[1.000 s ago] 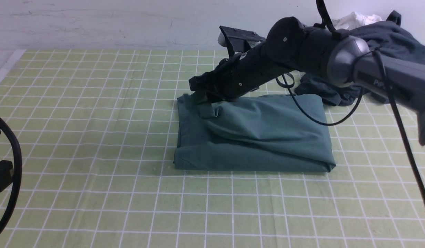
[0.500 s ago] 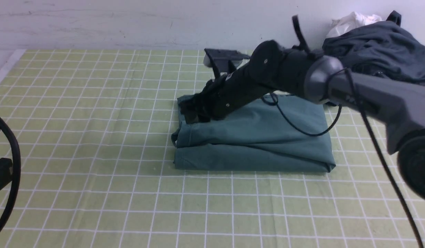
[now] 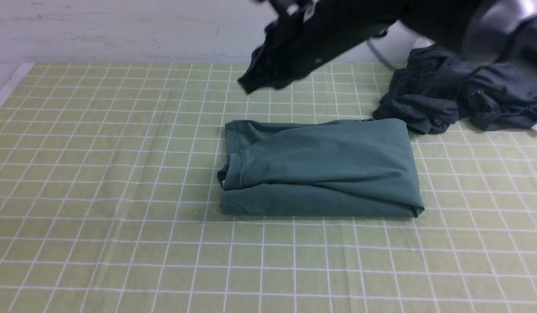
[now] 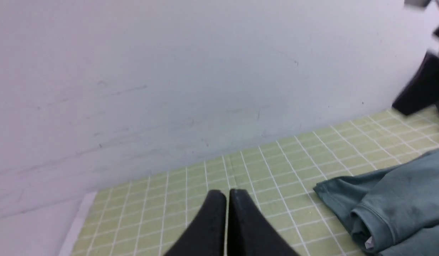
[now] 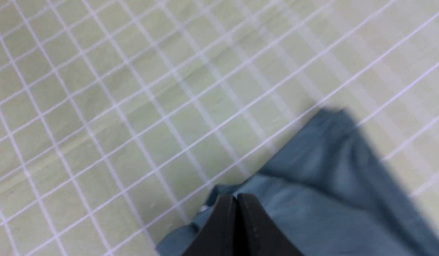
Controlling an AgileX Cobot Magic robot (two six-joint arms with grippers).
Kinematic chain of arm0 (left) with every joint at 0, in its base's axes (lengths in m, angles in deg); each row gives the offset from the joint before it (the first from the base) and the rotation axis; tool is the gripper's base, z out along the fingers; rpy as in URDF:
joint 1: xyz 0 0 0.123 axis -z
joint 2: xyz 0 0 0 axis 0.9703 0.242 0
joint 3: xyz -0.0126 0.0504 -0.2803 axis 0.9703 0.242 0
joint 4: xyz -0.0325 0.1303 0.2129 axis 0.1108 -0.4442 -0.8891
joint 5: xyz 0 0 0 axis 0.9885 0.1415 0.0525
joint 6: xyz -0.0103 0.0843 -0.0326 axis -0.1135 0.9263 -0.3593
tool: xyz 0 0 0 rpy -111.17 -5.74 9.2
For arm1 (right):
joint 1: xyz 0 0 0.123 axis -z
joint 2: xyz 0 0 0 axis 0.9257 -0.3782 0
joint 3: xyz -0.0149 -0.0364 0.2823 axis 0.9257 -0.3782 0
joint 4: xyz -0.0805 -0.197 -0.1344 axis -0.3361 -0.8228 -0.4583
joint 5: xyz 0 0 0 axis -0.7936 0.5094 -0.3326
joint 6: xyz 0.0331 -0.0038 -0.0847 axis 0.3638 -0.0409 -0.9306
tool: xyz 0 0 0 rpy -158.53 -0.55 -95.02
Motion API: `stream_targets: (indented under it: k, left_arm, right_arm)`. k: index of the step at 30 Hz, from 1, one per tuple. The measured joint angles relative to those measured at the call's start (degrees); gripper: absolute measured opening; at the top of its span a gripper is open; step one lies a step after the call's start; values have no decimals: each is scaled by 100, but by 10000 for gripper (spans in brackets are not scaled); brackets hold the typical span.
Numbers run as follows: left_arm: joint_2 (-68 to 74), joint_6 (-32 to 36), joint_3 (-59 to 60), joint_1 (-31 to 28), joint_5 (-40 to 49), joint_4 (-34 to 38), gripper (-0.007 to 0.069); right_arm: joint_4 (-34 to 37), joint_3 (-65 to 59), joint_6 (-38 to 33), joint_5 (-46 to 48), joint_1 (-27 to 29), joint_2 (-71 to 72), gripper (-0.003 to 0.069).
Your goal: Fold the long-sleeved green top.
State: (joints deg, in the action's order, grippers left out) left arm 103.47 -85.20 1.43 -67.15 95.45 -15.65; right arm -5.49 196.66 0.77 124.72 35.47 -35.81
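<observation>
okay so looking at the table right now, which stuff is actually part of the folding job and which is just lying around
Part of the job:
- green long-sleeved top, folded into a rectangle on the grid mat
- right gripper, shut and empty, raised above the mat beyond the top
- left gripper, shut and empty

Just lying about:
- dark grey garment, crumpled beside the top's far right corner

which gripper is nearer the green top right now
Right. The right gripper hangs shut above the far left corner of the folded green long-sleeved top. The left gripper sits shut farther off to the top's left.
</observation>
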Motion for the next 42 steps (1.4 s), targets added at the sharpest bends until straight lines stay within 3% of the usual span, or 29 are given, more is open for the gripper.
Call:
stream_targets:
  k: [4, 8, 11, 15, 21, 30, 42]
  left_arm:
    - [-800, 52, 540, 0, -194, -21, 0]
    - [-1164, 52, 928, 0, -176, -21, 0]
    - [-1187, 52, 1128, 0, -155, -21, 0]
    - [-1187, 52, 1337, 0, -97, -21, 0]
    - [-1187, 52, 1602, 0, -67, -21, 0]
    - [-1187, 52, 1615, 0, 29, -21, 0]
    - [-1188, 52, 1615, 0, 33, -21, 0]
  right_arm:
    - [-1332, -148, 655, 8, -5, 1419, -14]
    - [-1987, -1419, 1257, -672, -5, 2784, -14]
    - [-2071, -2743, 1572, -1641, -5, 3725, -14]
    - [-2083, -4927, 1832, -3726, -5, 5158, -14]
    - [-2015, -7528, 2105, -5355, -5, 6878, -14]
    - [-1912, -10168, 2973, -6275, -5, 7926, -13]
    - [-1524, -11474, 3101, -6145, 161, 8102, -13]
